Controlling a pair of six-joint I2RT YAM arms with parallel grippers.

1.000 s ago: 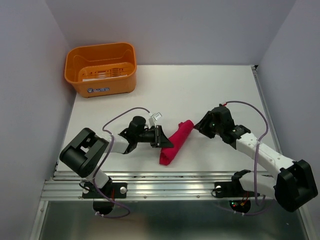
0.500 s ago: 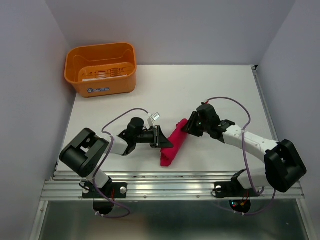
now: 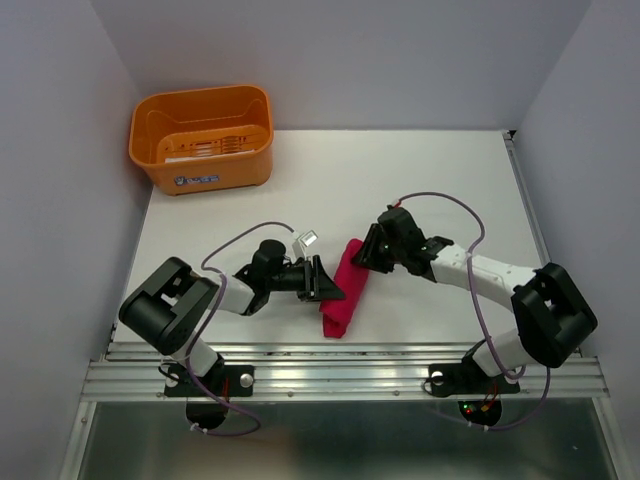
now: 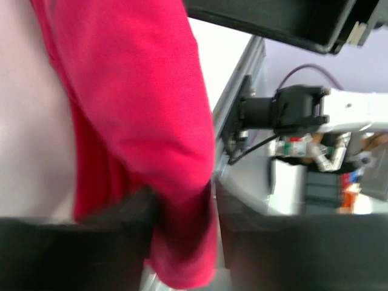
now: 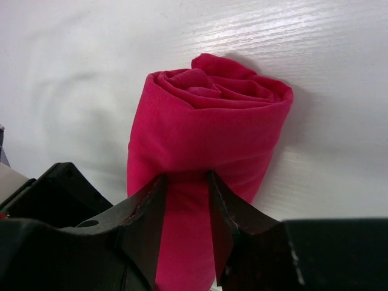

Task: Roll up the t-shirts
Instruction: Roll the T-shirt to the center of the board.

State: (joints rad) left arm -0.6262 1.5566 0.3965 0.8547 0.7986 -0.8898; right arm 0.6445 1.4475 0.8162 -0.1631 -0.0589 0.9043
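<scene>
Right gripper (image 3: 362, 255) has swung in from the right and is now pinched onto the upper end of the shirt (image 3: 343, 290), which lies rolled up at lower centre of the top view. Left gripper (image 3: 325, 285) still straddles the lower end, but I can't tell if it's squeezing. Roll looks basically done, probably just tightening now.

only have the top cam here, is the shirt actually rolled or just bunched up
Observer: Rolled. The right wrist view looks at the t-shirt end-on and shows spiral layers at its end.
Operator: is right holding it
Observer: Yes, the right gripper is on top of the roll, and its fingers pinch the fabric from both sides.
Operator: and left
Observer: Fabric fills the gap between the fingers of the left gripper. That view is blurred, so a firm grip can't be confirmed.
</scene>
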